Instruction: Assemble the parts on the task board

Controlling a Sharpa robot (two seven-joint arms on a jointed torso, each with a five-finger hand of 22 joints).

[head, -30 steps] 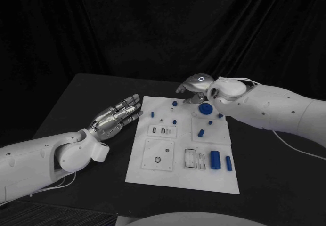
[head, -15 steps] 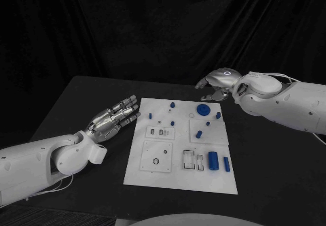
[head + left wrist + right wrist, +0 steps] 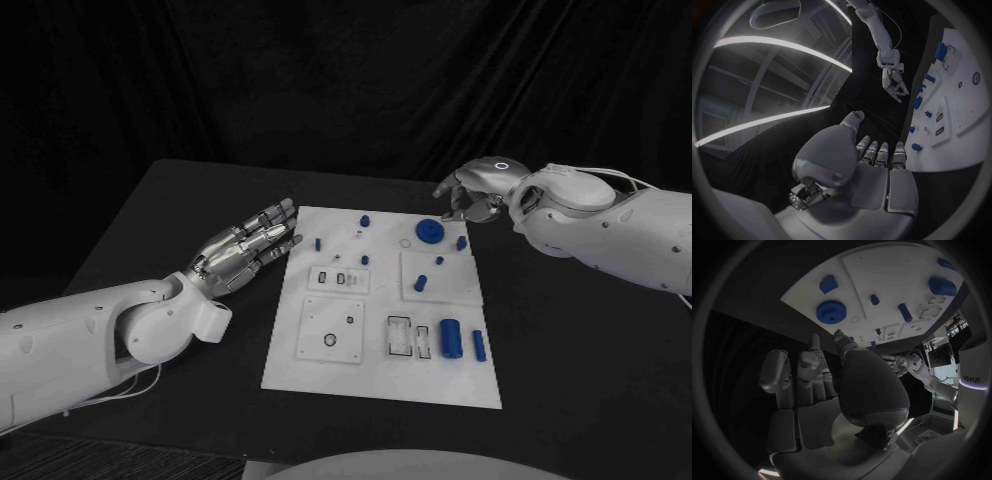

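Note:
The white task board [image 3: 378, 352] lies mid-table with several blue parts on it: a gear [image 3: 428, 231] near the far edge, a large cylinder [image 3: 451, 338] and a slimmer peg [image 3: 479, 345] near the front right, and small pegs between them. My left hand [image 3: 248, 245] hovers open, fingers straight and close together, beside the board's left edge and holds nothing. My right hand [image 3: 476, 194] hovers past the far right corner, empty, fingers loosely bent downward. In the right wrist view its fingers [image 3: 811, 365] point toward the gear [image 3: 831, 311] without touching it.
Black table [image 3: 159, 230] surrounds the board, with a dark curtain behind. The left wrist view shows my left hand [image 3: 873, 165] beside the board [image 3: 961, 115] and my right hand [image 3: 893, 82] hanging beyond its far end.
My right hand has drawn back from the board's far edge near the gear, moving rightward off the board. The left hand and the parts have stayed put.

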